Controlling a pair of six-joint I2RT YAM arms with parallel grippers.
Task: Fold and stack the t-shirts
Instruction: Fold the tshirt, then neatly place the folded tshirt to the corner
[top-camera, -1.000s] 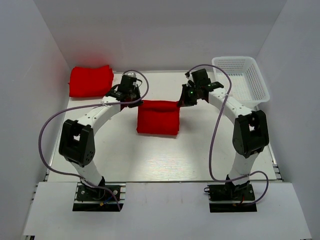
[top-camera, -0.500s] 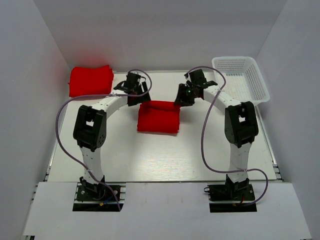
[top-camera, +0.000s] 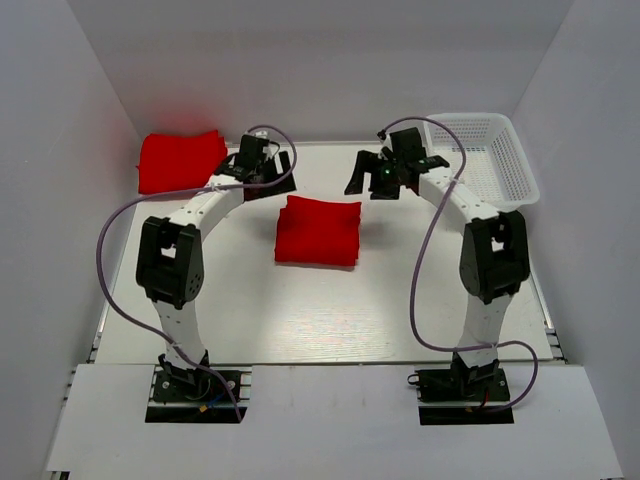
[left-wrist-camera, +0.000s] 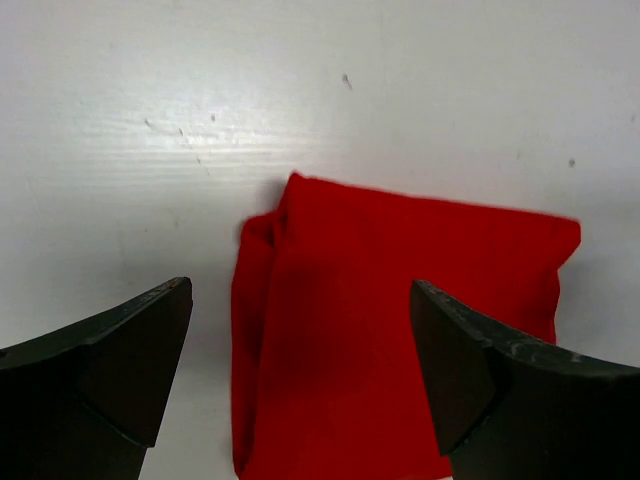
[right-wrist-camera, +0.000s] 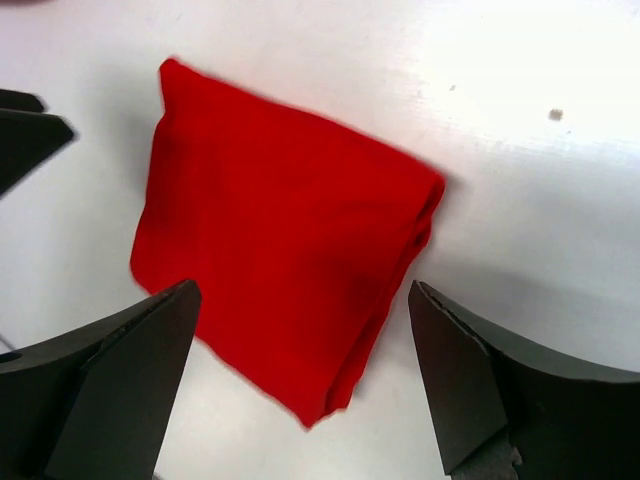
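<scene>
T-shirt (top-camera: 317, 231) folded in the middle of the table (top-camera: 300, 320), both claws empty
Left claw (left-wrist-camera: 300, 300) and right claw (right-wrist-camera: 303, 295) are held wide open near its far corners, touching nothing; both arms are stretched forward

The left pincer (left-wrist-camera: 300, 295) and right pincer (right-wrist-camera: 305, 295), clamped on the folded t-shirt's (top-camera: 317, 232) 12 o'clock corners a second ago, now stand wide open, drawn back toward 12 o'clock. The t-shirt now lies free and flat on the tabletop (top-camera: 300, 310).
</scene>
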